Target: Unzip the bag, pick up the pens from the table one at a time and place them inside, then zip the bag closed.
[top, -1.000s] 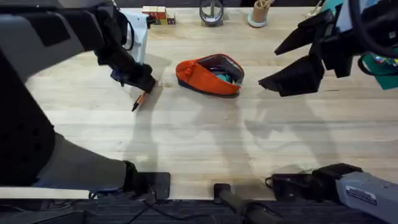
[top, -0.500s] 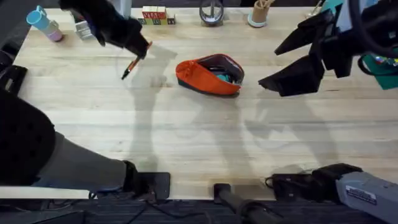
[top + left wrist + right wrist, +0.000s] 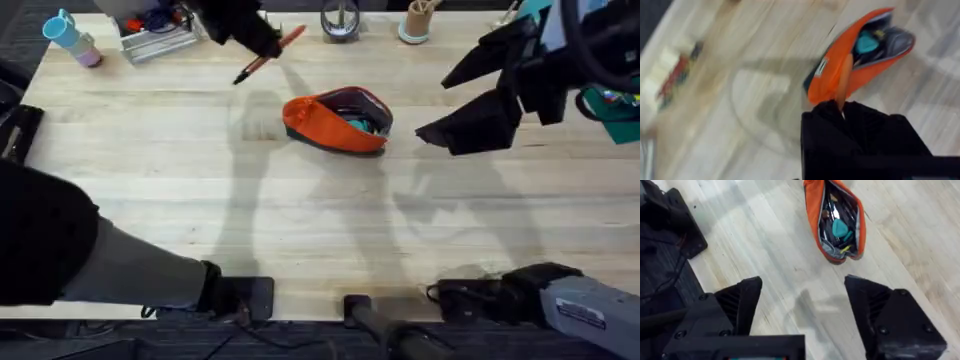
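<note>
Orange bag (image 3: 337,122) lies on the light wood desk (image 3: 300,230), a bit past the middle toward the far side. Its zipper is undone and its mouth gapes wide. Inside, the right wrist view shows a teal thing (image 3: 840,228) and some other small bits that are too mixed up to name.

The left end effector (image 3: 262,42) is up in the air over the far part of the desk, to the left of the bag. It is clamped on 1 slim orange pen (image 3: 268,54). The pen tilts, with its dark tip pointing down and to the left, and it does not touch the desk. In the left wrist view the pen (image 3: 844,80) sticks out from the black fingers (image 3: 860,130), with the bag (image 3: 860,55) lying below it on the wood.

The right end effector (image 3: 478,92) hangs above the desk to the right of the bag. Its 2 black fingers (image 3: 740,305) are spread far apart, with nothing between them. It does not touch the bag (image 3: 836,220).

At the far edge of the desk stand a blue cup (image 3: 66,32) and a small tray of things (image 3: 155,30).
</note>
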`<state>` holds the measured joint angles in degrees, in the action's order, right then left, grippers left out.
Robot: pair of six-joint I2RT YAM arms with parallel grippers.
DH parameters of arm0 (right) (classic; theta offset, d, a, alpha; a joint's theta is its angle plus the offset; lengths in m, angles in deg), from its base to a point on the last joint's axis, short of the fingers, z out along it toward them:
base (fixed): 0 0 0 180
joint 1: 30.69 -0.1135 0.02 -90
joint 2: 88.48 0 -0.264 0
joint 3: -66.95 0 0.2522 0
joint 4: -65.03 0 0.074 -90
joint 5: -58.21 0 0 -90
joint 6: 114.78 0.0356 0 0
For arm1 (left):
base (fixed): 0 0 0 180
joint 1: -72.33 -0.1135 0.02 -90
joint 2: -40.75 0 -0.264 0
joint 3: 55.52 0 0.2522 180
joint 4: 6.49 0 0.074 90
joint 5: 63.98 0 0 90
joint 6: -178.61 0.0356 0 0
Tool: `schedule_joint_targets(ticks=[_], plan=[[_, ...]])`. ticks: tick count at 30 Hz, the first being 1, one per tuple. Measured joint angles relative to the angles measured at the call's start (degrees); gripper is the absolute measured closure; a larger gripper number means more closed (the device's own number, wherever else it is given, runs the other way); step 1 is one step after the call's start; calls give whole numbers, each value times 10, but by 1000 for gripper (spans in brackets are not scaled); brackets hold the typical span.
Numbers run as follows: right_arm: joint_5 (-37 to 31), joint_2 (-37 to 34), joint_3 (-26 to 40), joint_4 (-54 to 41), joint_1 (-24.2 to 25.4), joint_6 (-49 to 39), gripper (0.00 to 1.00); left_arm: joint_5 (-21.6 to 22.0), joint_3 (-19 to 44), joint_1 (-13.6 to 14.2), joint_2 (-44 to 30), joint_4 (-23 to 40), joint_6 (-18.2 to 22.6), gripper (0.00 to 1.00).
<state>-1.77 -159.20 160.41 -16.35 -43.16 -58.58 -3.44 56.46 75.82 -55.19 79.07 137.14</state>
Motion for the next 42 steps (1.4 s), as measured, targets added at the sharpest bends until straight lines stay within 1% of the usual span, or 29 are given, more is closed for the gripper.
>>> schedule_joint_targets(ticks=[5,11,15,22,29,36,42], plan=[[0,0,0,0,0,0,4,-69,0,20,0,-30,52,959],[0,0,0,0,0,0,4,-144,0,40,0,-43,114,959],[0,0,0,0,0,0,4,-178,0,57,0,-45,138,959],[0,0,0,0,0,0,4,-199,0,79,0,-66,164,959],[0,0,0,0,0,0,4,-206,0,83,-4,-73,191,959],[0,0,0,0,0,0,4,-237,1,87,-58,-82,226,959],[0,0,0,0,0,0,4,-257,1,90,-87,-74,240,959]])
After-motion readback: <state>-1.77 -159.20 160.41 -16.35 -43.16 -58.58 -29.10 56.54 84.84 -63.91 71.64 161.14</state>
